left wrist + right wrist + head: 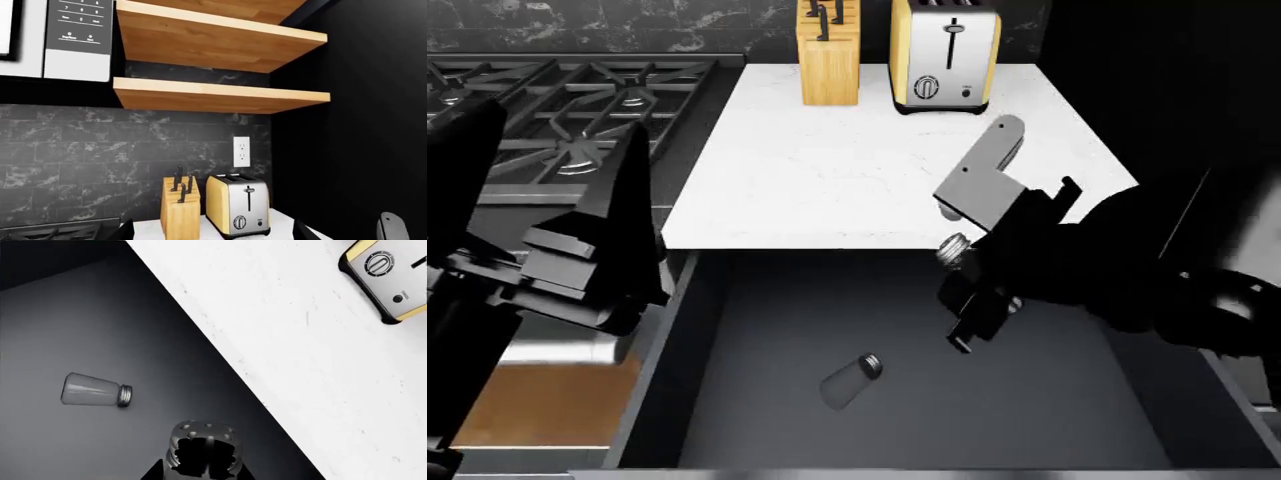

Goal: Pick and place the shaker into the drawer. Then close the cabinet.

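Two clear glass shakers with perforated metal caps: one (851,380) lies on its side on the floor of the open dark grey drawer (1054,420); the other (954,248) sits clamped in the right gripper (966,262) jaws above the drawer. Left gripper (587,250) jaws: cannot tell. White marble table (827,170) behind.

toaster (390,277): cut by frame edge | held shaker (202,450): body hidden | stove (53,232): cropped

The white tabletop (827,180) carries a wooden knife block (829,62) and a yellow-sided toaster (946,62) standing just beside each other at its back edge. Below its front edge, the open drawer (761,400) holds a shaker (851,379) lying on its side on the dark floor
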`<state>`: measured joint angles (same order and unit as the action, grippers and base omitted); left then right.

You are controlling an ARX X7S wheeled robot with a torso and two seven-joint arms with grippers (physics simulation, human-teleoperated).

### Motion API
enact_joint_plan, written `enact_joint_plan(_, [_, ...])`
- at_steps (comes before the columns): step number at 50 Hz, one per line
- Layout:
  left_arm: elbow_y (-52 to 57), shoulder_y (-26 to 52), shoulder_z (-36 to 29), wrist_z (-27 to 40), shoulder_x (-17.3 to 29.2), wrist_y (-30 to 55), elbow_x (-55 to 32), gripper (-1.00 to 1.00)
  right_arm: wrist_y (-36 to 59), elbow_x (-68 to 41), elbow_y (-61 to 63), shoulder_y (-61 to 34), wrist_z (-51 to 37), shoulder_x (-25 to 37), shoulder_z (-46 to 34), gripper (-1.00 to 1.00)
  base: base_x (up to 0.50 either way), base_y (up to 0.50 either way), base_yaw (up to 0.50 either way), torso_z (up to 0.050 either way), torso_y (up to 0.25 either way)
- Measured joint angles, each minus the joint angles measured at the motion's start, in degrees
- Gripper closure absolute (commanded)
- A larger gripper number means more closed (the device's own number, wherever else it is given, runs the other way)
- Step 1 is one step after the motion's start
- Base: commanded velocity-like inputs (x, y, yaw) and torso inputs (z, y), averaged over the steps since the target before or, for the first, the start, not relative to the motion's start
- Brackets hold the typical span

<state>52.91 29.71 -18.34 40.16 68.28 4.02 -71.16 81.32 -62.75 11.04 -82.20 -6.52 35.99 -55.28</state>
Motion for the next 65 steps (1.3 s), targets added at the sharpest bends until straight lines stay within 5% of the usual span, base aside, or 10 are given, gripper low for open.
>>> enact_joint_plan(13, [0.88,-7.23,1.94,0.11,3.06,-4.50,1.89,-1.00,-6.05,7.32,-4.82,5.02,-1.10,0.41,-7.63,1.00,0.00,0.00,0.00,0.000,0.000])
enact_joint_plan(51, [4.01,-18.98,5.58,2.02,9.89,-11.85,4.30,-1.00,-21.21,10.33,-12.99,22.40,-5.52,-2.33,-8.24,1.00,0.00,0.00,0.00,0.000,0.000])
enact_joint_plan(52, [4.05,-19.14,5.59,2.03,9.94,-11.94,4.40,-1.00,-21.34,10.26,-13.03,22.52,-5.64,-2.38,-8.12,-1.00,0.00,0.00,0.00,0.000,0.000])
enact_joint_plan(65, [4.56,-17.16,4.56,2.02,8.50,-10.10,3.97,-1.00,-21.79,3.78,-5.24,20.93,-12.24,-0.43,0.79,-1.00,0.00,0.00,0.00,0.000,0.000])
